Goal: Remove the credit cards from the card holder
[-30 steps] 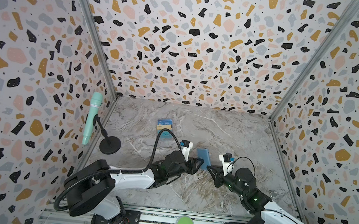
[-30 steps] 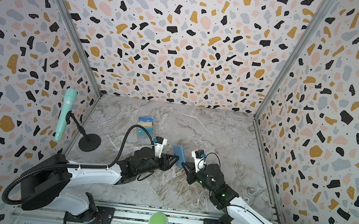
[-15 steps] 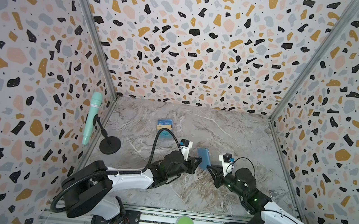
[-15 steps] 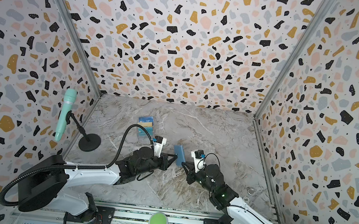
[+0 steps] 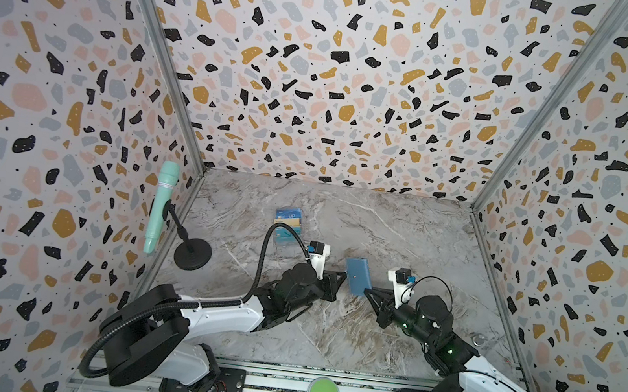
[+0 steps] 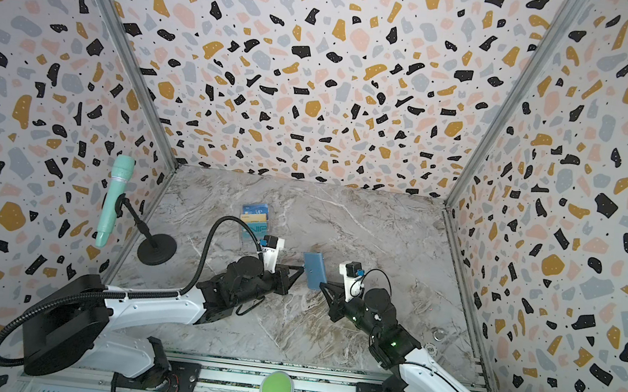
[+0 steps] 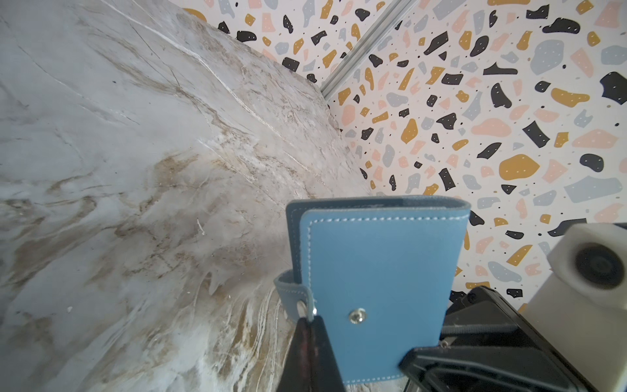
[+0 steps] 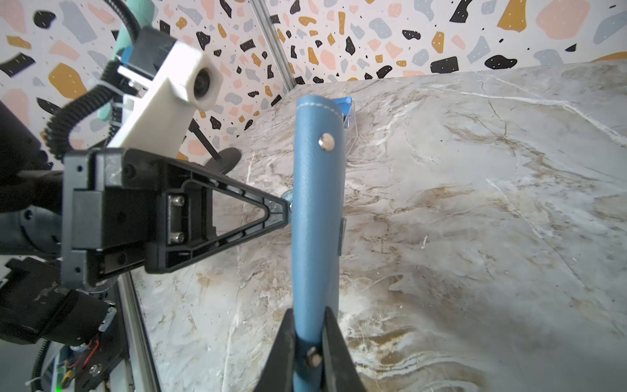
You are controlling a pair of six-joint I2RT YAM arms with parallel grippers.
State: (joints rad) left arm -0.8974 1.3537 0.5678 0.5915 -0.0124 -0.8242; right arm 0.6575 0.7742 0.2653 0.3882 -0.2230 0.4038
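The card holder [image 5: 357,275], a small slate-blue bifold wallet of grained leather-like material with pale stitching along its edges, stood on edge between the two grippers, over the front centre of the grey-veined marble tabletop [image 5: 401,237]. Its covers lay folded together. In the left wrist view, the front cover [image 7: 380,288] carried a silver snap stud [image 7: 357,316]. The snap tab [image 7: 291,292] curved round from the rear cover and sat off that stud, with its metal ring exposed.

The left gripper [image 7: 308,325] had its black fingers pressed together on the free end of that tab. The right wrist view showed its tip [image 8: 288,205] meeting the side of the holder [image 8: 317,210].

The right gripper [image 8: 308,325] was clamped across one edge of the holder, with one finger on each cover. The holder was held clear of the tabletop.

Behind the left arm, a clear tiered rack [image 5: 288,224] held blue and golden cards, well apart from the holder. A mint-green microphone on a black stand [image 5: 160,205] stood at the left wall.
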